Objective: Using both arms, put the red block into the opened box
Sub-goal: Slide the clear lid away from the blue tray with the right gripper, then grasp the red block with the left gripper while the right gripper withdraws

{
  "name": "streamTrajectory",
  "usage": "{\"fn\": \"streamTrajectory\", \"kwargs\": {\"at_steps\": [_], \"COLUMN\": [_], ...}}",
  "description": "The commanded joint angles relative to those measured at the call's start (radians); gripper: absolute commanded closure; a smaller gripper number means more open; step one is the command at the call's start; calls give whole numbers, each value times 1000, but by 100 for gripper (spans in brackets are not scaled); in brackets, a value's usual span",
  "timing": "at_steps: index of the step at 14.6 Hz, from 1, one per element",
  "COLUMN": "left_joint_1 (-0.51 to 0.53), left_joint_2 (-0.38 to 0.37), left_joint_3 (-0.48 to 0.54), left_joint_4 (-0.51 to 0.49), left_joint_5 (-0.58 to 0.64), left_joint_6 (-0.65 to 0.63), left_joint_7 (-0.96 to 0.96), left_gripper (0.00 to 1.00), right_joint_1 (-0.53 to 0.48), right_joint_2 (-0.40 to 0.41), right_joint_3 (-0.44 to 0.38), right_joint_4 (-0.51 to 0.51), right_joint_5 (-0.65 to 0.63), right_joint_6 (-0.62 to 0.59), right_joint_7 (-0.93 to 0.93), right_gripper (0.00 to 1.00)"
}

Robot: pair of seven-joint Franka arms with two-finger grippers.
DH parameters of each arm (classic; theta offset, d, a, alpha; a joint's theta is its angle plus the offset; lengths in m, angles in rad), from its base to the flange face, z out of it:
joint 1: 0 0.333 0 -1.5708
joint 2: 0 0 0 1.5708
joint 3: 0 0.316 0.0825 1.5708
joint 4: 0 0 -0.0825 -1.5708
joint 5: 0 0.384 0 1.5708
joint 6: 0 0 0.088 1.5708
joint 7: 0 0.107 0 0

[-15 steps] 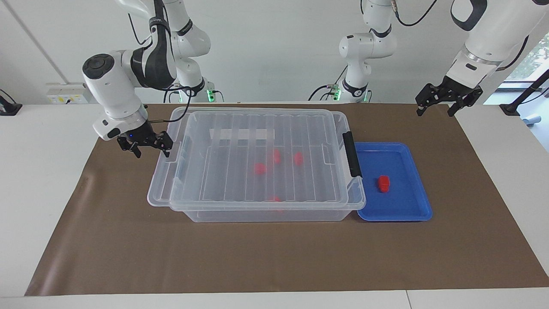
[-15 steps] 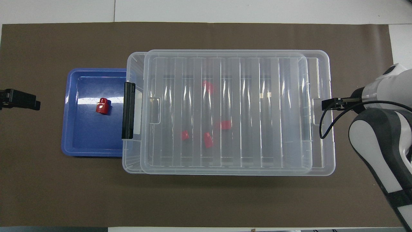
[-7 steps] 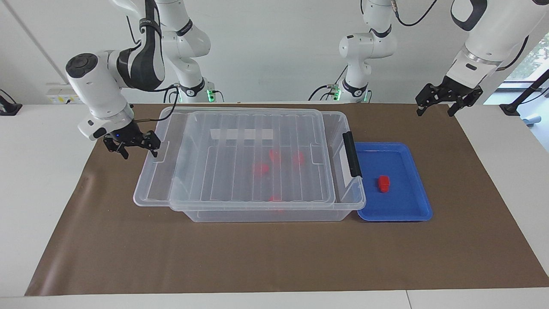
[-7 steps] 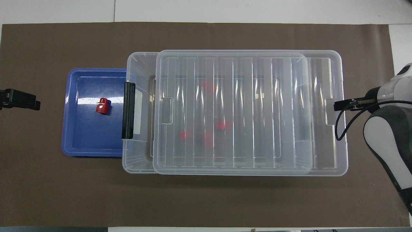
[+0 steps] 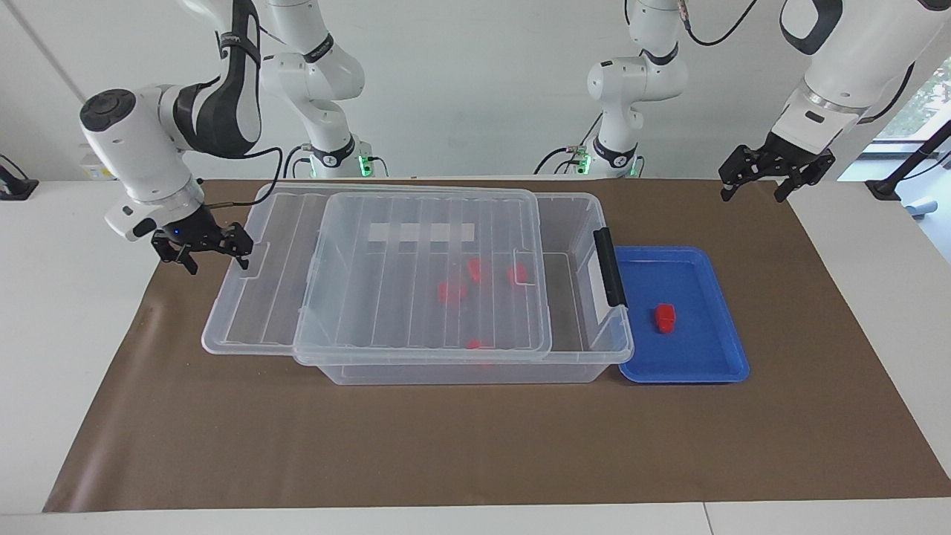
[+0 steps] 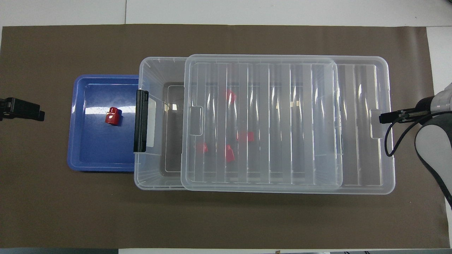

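Note:
One red block [image 5: 664, 317] [image 6: 113, 116] lies in the blue tray [image 5: 713, 375] [image 6: 76, 141]. The clear box [image 5: 461, 371] [image 6: 152, 70] stands beside the tray, its black latch [image 5: 609, 267] at the tray end. The ribbed lid [image 5: 416, 282] [image 6: 282, 106] rests on the box, shifted toward the right arm's end, so the latch end is uncovered. My right gripper [image 5: 210, 261] [image 6: 388, 117] is open, one finger against the lid's end tab. My left gripper [image 5: 752, 195] [image 6: 35, 114] waits open, up over the mat's edge past the tray.
Several red blocks [image 5: 475, 269] [image 6: 229, 153] lie inside the box under the lid. My two white arms with green-lit bases [image 5: 334, 148] stand at the robots' edge of the table. A brown mat [image 5: 475, 446] covers the table.
My right gripper has moved toward its own end of the table, and the lid has slid with it, uncovering more of the box at the latch end. The left arm has not moved.

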Motion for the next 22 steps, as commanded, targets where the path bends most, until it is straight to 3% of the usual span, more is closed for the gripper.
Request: {"fn": "streamTrajectory", "kwargs": {"at_steps": [1,6,13,18,22], "left_joint_1": [-30,-63,-91,-97,-88], "left_joint_2": [-50,-36,126,178,212], "left_joint_3": [4,4,2,4,2], "left_joint_4": [-128,-301,-406,-527,-544], "left_joint_5": [-9,-9,-8,-8,-8], "left_joint_6": [111,327,604,832,866], "left_joint_7": [11,9,11,27,130], "left_gripper": [0,0,0,0,0], "right_joint_1": [-60,-88,-103,-111,-97], "right_joint_2": [-6,-6,-4,-3,1], "right_joint_3": [7,7,7,7,9], "right_joint_4": [-11,-8,4,6,19], "right_joint_5": [1,1,1,1,2], "right_joint_6": [17,17,10,13,-3], "right_joint_7": [-95,-138,-156,-181,-172], "right_gripper": [0,0,0,0,0]}}
